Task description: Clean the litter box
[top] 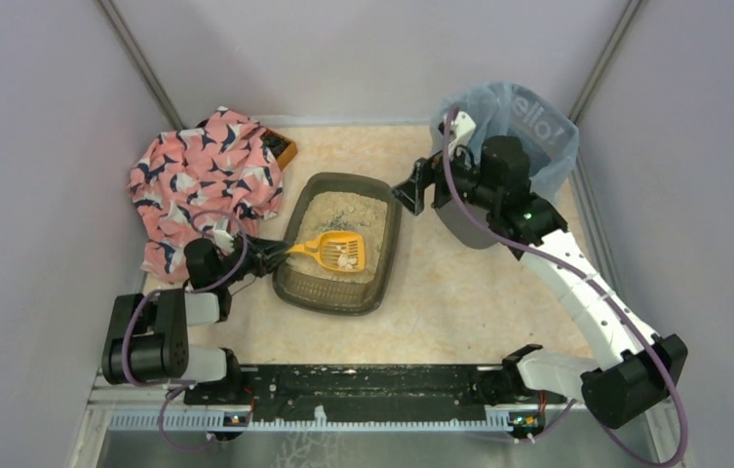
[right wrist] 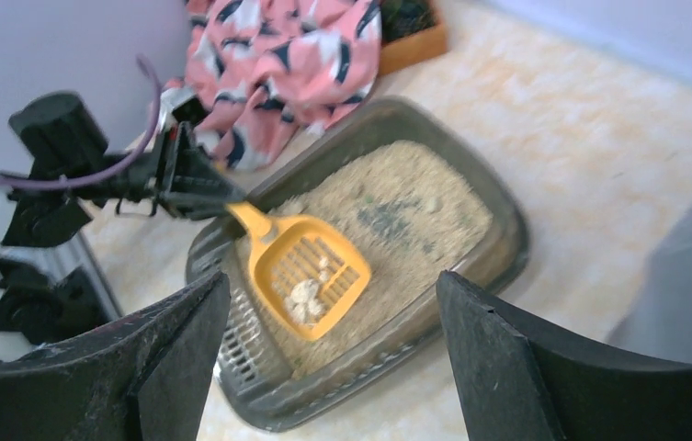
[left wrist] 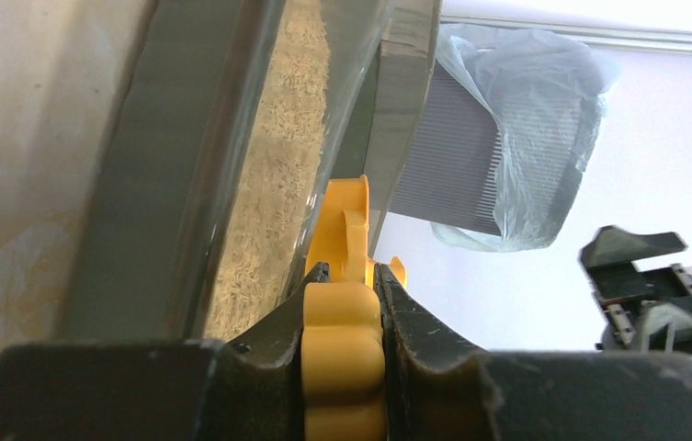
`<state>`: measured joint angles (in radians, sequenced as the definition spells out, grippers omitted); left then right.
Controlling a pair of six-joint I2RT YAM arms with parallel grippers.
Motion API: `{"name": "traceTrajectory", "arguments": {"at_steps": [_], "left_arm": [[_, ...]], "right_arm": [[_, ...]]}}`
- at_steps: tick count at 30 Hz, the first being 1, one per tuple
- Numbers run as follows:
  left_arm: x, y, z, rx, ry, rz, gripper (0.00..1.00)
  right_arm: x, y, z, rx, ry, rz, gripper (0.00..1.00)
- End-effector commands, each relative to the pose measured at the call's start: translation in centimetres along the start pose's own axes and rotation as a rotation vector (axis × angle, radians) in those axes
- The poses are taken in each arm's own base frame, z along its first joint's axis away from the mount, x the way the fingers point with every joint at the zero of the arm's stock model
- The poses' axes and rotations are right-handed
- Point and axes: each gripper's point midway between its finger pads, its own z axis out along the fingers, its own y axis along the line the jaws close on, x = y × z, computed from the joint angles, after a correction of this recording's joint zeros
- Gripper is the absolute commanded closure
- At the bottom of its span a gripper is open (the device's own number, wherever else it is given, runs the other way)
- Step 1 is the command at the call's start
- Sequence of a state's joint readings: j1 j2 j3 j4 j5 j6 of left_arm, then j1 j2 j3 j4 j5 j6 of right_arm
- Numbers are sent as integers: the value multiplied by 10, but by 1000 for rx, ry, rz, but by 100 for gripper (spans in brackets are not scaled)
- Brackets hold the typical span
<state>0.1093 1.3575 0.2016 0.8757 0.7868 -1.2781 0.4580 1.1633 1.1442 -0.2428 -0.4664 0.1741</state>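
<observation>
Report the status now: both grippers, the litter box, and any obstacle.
Left gripper shut on scoop. Scoop holds pale clumps, over litter box. Right gripper open, empty, near bin. No obstacle seen between box and bin.

The litter box [top: 331, 296] is smoky see-through plastic, pretty glossy. The litter [top: 343, 209] looks dry, pale and gritty. The scoop [top: 333, 251] is smooth orange-yellow plastic with a slight sheen. The bin [left wrist: 457, 156] is ribbed grey plastic under a thin, crinkly bluish film bag [left wrist: 549, 129]. The pink printed cloth [top: 202, 175] looks soft and rumpled. The desk [top: 460, 292] is matt, marbled beige. The left claw [left wrist: 349, 276] is matt black plastic, a bit scuffed.
</observation>
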Motion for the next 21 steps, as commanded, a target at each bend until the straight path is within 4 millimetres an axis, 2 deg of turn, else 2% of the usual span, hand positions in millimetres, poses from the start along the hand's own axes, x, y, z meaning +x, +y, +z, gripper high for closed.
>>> {"name": "traceTrajectory", "arguments": {"at_steps": [1, 5, 7, 13, 17, 21], "left_arm": [[-3, -23, 4, 93, 44, 70, 100], [0, -22, 5, 98, 64, 77, 100], [2, -24, 5, 104, 83, 86, 100], [5, -32, 4, 136, 103, 92, 100], [7, -30, 5, 136, 116, 86, 100], [12, -31, 2, 160, 129, 73, 100]], "right_arm": [[-73, -12, -24, 174, -132, -132, 17], [-95, -34, -34, 323, -146, -178, 19], [-97, -45, -34, 379, -136, -195, 19], [-67, -97, -29, 588, 42, -255, 22], [-49, -112, -24, 635, 121, -263, 24], [-41, -116, -19, 638, 148, -254, 26]]}}
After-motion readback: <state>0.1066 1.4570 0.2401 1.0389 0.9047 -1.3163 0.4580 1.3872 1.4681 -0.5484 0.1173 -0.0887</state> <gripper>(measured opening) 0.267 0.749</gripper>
